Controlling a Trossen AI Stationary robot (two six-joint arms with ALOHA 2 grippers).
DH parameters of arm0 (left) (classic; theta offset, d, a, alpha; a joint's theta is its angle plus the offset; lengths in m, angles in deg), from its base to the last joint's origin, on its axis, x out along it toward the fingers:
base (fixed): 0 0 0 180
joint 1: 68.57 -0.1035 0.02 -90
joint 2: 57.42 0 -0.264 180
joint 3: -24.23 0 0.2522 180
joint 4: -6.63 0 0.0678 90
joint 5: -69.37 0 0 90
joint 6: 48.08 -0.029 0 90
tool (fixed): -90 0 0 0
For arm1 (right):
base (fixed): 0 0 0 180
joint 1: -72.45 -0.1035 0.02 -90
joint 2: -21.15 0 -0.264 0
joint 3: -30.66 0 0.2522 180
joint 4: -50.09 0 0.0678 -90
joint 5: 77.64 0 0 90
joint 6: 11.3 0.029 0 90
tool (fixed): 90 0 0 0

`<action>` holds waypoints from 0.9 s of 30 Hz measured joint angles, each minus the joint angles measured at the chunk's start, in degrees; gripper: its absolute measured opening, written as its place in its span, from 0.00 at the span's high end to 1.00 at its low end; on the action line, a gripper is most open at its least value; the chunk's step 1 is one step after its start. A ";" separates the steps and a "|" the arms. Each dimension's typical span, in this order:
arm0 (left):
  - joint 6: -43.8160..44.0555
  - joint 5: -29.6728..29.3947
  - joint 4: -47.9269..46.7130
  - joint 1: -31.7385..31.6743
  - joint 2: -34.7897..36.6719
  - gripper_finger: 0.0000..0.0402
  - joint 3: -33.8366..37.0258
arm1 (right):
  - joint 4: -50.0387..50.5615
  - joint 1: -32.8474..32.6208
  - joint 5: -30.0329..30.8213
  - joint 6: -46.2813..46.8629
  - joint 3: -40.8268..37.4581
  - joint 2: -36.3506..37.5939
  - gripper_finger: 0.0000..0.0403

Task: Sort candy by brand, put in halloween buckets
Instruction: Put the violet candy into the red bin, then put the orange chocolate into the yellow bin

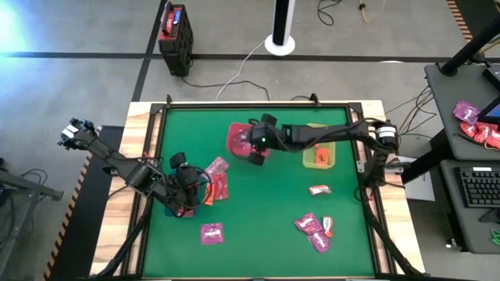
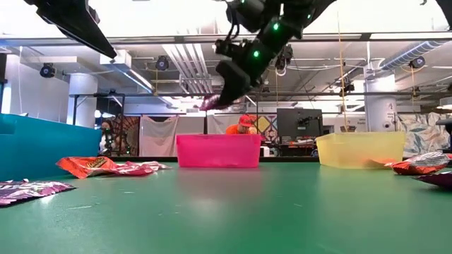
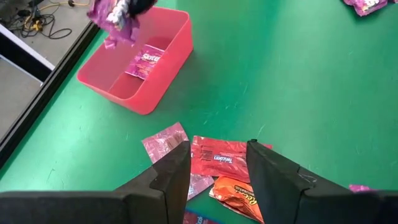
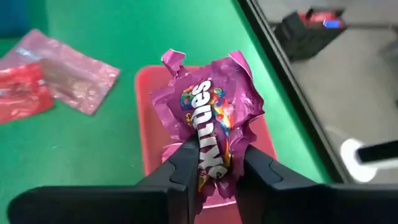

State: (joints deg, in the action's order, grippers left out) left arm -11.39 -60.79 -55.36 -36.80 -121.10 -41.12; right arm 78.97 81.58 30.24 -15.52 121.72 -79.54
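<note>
My right gripper (image 4: 217, 167) is shut on a magenta Skittles packet (image 4: 214, 118) and hangs above the pink-red bin (image 1: 237, 137), which the low view shows below it (image 2: 217, 152). One magenta packet (image 3: 148, 62) lies flat inside that bin. My left gripper (image 3: 217, 163) is open above a small heap: a red packet (image 3: 219, 158), a pink one (image 3: 163, 142) and an orange one (image 3: 236, 196), its fingers on either side of the red one. The lime green bin (image 1: 319, 155) stands right of the pink-red one. The dark blue bin (image 2: 42, 148) is mostly hidden under my left arm. My right gripper pinches the magenta packet between its two fingers at the packet's lower end (image 4: 214, 155), with the fingers across it. The packet is crumpled and lifted clear. In the low view it sticks out beside the fingers (image 2: 212, 103), well above the bin's rim.
Loose packets lie on the green mat: a magenta one (image 1: 212, 232) near the front, a red one (image 1: 319, 190) right of the middle, and magenta and orange ones (image 1: 314, 228) at the front right. A black-and-red box (image 1: 176, 27) stands on the floor beyond the table.
</note>
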 joint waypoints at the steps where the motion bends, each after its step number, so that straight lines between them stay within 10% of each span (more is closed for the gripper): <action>1: 0.00 0.00 0.02 0.01 0.00 0.65 0.00 | 0.31 0.88 -1.23 0.90 0.00 -0.38 0.80; 18: -0.17 0.04 0.05 0.02 0.00 0.65 0.00 | 11.68 1.55 -5.49 10.85 -0.04 4.57 0.42; 27: -0.22 0.04 0.76 0.02 0.00 0.65 0.00 | 32.09 -7.09 -25.35 28.90 -0.79 13.06 0.44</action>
State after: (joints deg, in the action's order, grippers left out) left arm -11.61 -60.74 -54.60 -36.78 -121.10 -41.12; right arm 111.05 74.50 4.89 13.38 120.93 -66.48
